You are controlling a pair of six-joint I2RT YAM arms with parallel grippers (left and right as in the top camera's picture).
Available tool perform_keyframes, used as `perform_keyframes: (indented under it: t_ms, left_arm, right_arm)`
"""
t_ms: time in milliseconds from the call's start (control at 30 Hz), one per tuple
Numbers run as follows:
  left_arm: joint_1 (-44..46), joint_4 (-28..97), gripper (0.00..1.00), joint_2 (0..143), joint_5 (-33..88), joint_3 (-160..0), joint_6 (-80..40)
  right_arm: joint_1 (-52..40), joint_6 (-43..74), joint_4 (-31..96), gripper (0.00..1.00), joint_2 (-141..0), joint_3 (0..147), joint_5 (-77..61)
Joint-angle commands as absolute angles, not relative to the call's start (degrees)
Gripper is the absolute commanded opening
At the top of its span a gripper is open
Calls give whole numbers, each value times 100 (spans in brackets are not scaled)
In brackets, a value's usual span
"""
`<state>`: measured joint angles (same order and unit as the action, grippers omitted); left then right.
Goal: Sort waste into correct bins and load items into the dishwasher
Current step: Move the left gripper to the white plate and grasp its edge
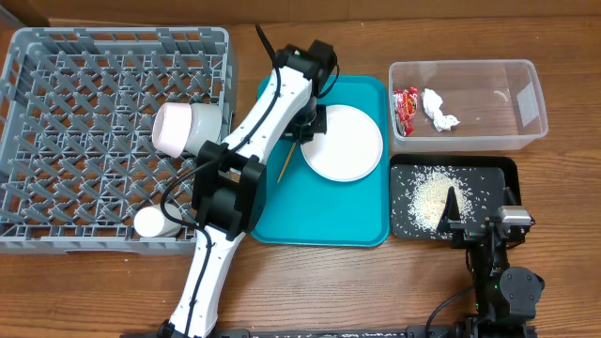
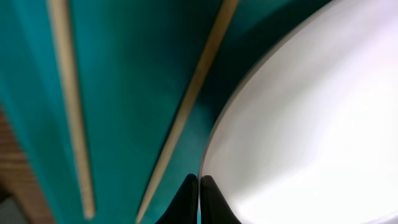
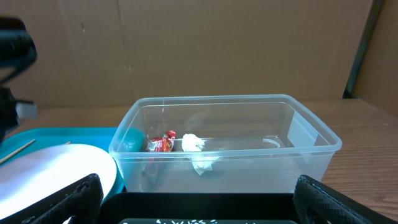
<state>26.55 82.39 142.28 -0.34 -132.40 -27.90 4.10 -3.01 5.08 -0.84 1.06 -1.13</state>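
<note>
The surface (image 1: 357, 291) was brown wood with a fine grain running lengthwise, and it filled the whole overhead view (no floor showed there). From the right wrist view, a plain tan panel (image 3: 205, 50), much like cardboard or fibreboard, stood behind it as a backdrop, marked by faint creases and scuffs. A dark narrow strip (image 3: 359, 50) leaned across its right side. The light was soft and even, and shadows were faint.

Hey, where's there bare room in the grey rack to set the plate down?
Free: the rack's whole left and middle lattice, left of the bowl and cup. Crowded: its right edge, where bowl, cup and the left arm bunch.
</note>
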Motion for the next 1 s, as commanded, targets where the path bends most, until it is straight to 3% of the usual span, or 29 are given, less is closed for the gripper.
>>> perform_keyframes:
  t_ms: [0, 333, 800, 833, 967]
  left_arm:
    - [2670, 8685, 4, 14188, -427, -14143, -2635]
    - [2738, 9684, 4, 13782, -1271, -15732, -2639]
    - [2821, 9594, 5, 13469, -733, -15509, -2685]
    - [2821, 9592, 11, 13469, -760, -15456, -2724]
    - [2781, 9441, 58, 13469, -978, -15065, -2842]
  right_arm:
    - [425, -305, 462, 100, -16, 45, -117]
    - [425, -305, 460, 100, -16, 45, -117]
    - [425, -305, 460, 100, -16, 45, -117]
    - [425, -305, 460, 100, -16, 45, -117]
    - [425, -305, 460, 100, -16, 45, -117]
